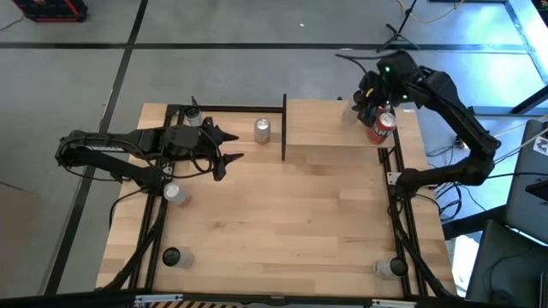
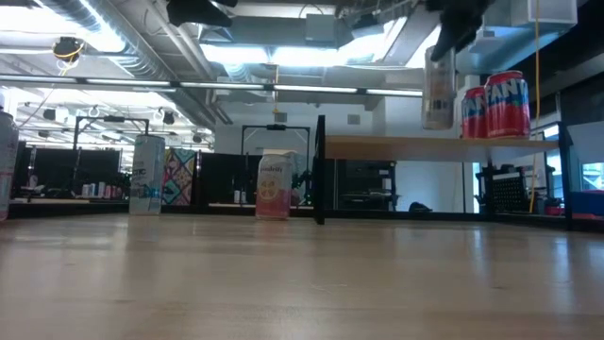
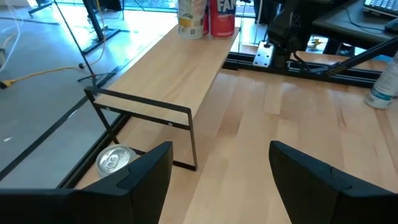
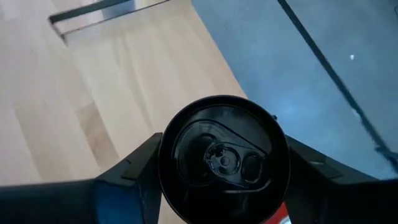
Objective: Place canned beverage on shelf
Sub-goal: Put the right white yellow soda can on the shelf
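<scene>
Wooden surface [image 1: 282, 222] before you: your right pincer [image 4: 221, 171] grips one pale can [image 2: 438, 90] above the shelf [image 1: 334, 124], beside two red cans [image 2: 507, 104]; its label is unreadable. Left pincer [image 3: 217, 171] waits open.

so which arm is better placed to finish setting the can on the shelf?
Right. The right pincer grips the dark-topped can from above, over the shelf beside the red cans. The left pincer is open and empty, off the shelf's far end.
</scene>
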### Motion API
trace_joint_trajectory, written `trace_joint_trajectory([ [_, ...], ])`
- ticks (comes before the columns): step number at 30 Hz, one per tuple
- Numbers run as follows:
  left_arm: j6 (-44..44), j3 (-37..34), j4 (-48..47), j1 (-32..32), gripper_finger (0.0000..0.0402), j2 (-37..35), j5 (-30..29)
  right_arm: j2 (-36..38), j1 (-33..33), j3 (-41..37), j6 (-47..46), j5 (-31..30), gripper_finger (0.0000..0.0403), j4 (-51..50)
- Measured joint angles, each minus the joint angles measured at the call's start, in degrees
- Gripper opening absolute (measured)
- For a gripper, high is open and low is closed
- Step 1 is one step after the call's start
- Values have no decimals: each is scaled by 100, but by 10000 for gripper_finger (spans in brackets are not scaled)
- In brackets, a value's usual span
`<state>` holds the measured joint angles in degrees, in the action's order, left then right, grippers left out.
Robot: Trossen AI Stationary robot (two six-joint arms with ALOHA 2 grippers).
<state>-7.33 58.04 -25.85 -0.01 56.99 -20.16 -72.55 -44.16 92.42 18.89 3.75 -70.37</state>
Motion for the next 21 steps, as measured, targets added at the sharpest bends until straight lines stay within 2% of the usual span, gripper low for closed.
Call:
trace_joint_trajectory([
  [8,0,0,0,0,257,0,-22,-2,-547,-635,147,190,225,188],
  [17,2,0,0,-2,257,0,-20,11,-654,-688,387,227,226,217],
  [21,2,0,0,-1,257,0,-20,8,-654,-693,406,225,285,196],
])
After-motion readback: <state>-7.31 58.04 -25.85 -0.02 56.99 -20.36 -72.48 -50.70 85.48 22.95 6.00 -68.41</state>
